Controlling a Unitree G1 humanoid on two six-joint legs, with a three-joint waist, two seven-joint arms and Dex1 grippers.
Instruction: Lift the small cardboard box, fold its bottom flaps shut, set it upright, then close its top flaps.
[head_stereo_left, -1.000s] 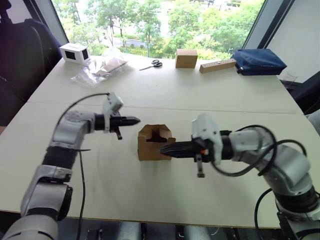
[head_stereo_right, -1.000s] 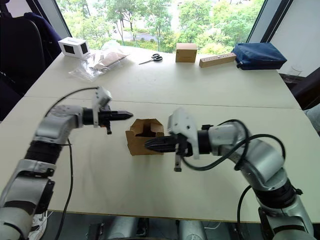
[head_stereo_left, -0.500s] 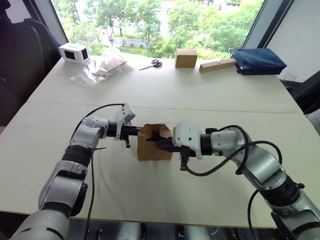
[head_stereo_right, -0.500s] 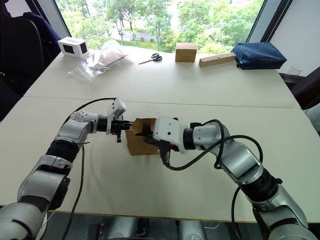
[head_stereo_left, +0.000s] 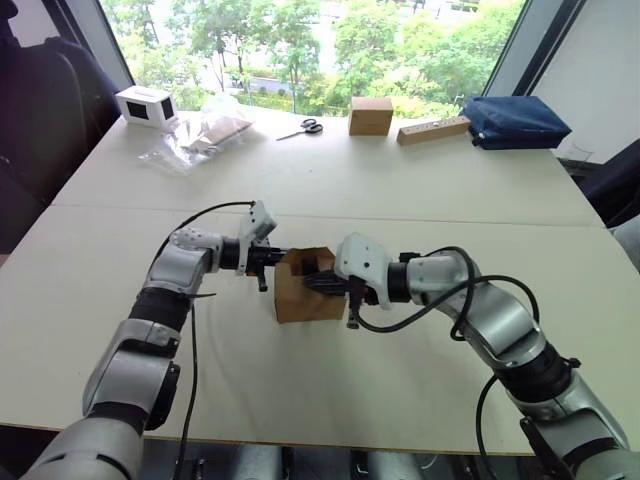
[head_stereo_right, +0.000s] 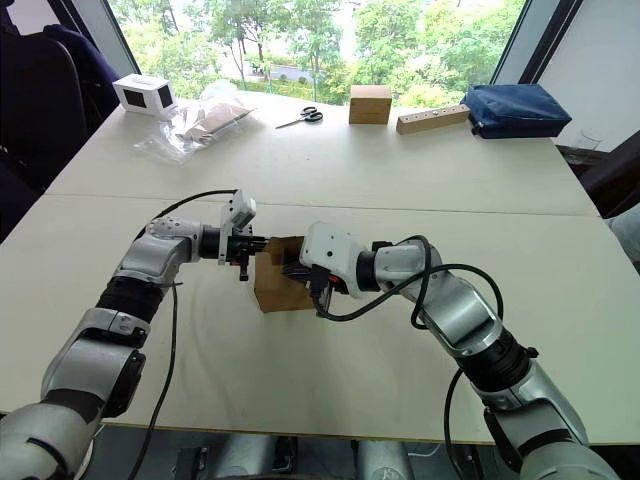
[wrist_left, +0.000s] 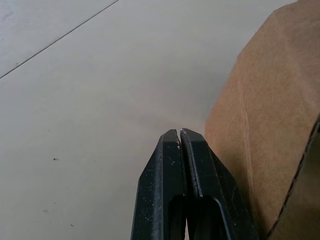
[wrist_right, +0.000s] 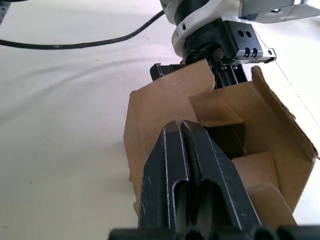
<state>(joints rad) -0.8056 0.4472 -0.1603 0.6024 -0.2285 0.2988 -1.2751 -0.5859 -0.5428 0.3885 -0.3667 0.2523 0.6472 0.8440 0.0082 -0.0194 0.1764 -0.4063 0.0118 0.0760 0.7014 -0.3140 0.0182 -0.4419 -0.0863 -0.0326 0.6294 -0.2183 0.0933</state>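
The small cardboard box (head_stereo_left: 300, 295) stands on the table with its top flaps (head_stereo_left: 318, 262) raised and its inside showing. My left gripper (head_stereo_left: 277, 257) is shut with nothing in it. Its tips lie against the box's left wall near the upper edge, and in the left wrist view the brown wall (wrist_left: 260, 120) sits right beside the fingers (wrist_left: 172, 150). From the other side my right gripper (head_stereo_left: 314, 284) is shut and empty, reaching over the box's open top. In the right wrist view its fingertips (wrist_right: 171, 131) rest by a raised flap (wrist_right: 165, 107).
Along the far table edge stand a squarer brown box (head_stereo_left: 371, 115), a wooden block (head_stereo_left: 434, 130), a blue bag (head_stereo_left: 517, 122), scissors (head_stereo_left: 303, 128), plastic bags (head_stereo_left: 200, 135) and a white box with a black window (head_stereo_left: 147, 105). A dark chair (head_stereo_left: 45, 100) stands at the far left.
Both grippers have closed in on the box from either side. The left tips now touch its left wall, and the right tips have pushed over its open top.
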